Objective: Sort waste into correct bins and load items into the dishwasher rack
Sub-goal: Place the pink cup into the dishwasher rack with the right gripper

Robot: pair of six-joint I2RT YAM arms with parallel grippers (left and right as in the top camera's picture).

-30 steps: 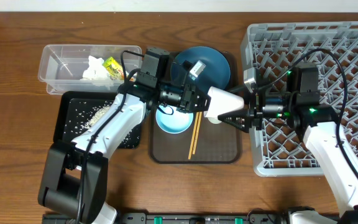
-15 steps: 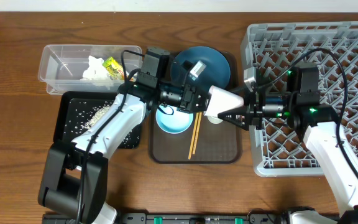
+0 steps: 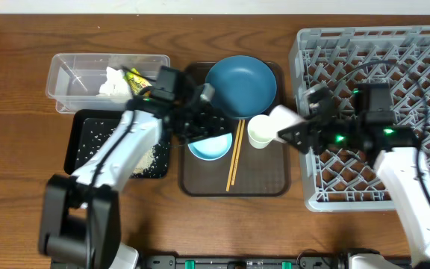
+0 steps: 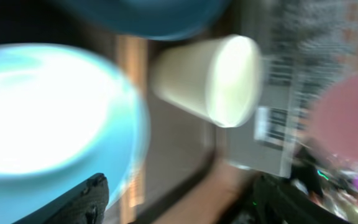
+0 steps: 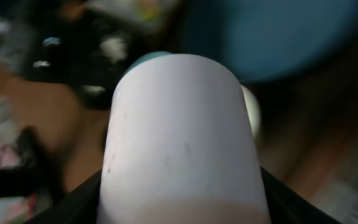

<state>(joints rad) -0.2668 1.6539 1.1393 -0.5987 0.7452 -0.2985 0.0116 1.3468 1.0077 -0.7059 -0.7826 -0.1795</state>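
pink cup (image 3: 282,118): sideways in right claw (image 3: 290,127) | pale cup (image 3: 258,132): beside chopsticks (image 3: 234,157)

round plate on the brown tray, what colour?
Dark blue, no pattern. The plate shows best in the overhead view.

White arms (image 3: 118,153), black joints, cables

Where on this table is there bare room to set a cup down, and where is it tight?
Free: the brown serving tray's near right corner, bordered by the chopsticks and the pale cup; the dishwasher rack's far rows. Crowded: the tray's middle, where light blue bowl, dark blue plate and cup meet.
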